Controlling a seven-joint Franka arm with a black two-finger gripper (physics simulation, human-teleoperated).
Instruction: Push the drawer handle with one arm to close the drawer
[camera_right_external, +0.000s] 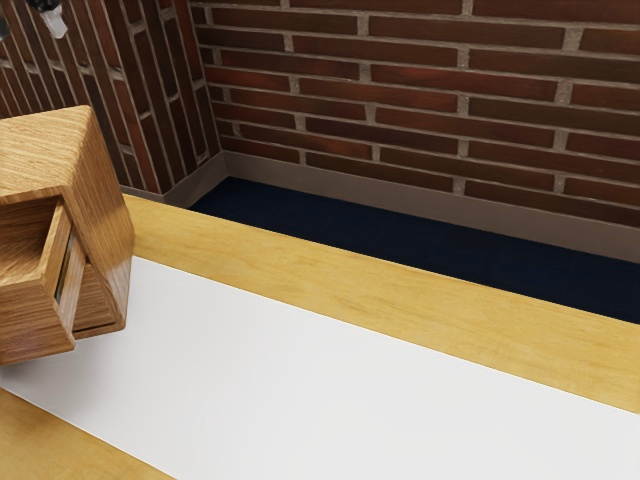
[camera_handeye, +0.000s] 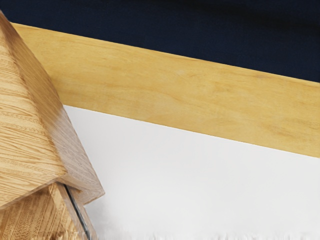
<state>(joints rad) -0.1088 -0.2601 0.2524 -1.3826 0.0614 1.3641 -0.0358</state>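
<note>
from where i stand, going by the exterior view, the small oak-brown wooden cabinet with rounded edges (camera_right_external: 105, 220) sits toward the exterior view's left, on the long white flat mat (camera_right_external: 320, 370) that runs over the pale yellow wooden table (camera_right_external: 360, 295). its box-shaped wooden drawer (camera_right_external: 32, 325) juts well out of the front, so the closing is all to do. the black and grey gripper (camera_right_external: 50, 17) is up by the top left corner, apart from the cabinet; at this angle i can't tell how wide its grip is set, or whether it has hold of anything.

in the wrist view, the cabinet's top and one side show, and the drawer pokes from under the front edge, with a thin dark strip (camera_handeye: 75, 205) along its side.

the step now, i judge, is the approach: bring the hand round in front of the drawer, down to handle height, before any pushing. then press on the handle, straight along the drawer's own line, slow and steady. a push off to one side could bind it or swivel the cabinet on the mat; one too high could tip it. ease off once the front meets the frame.
</note>
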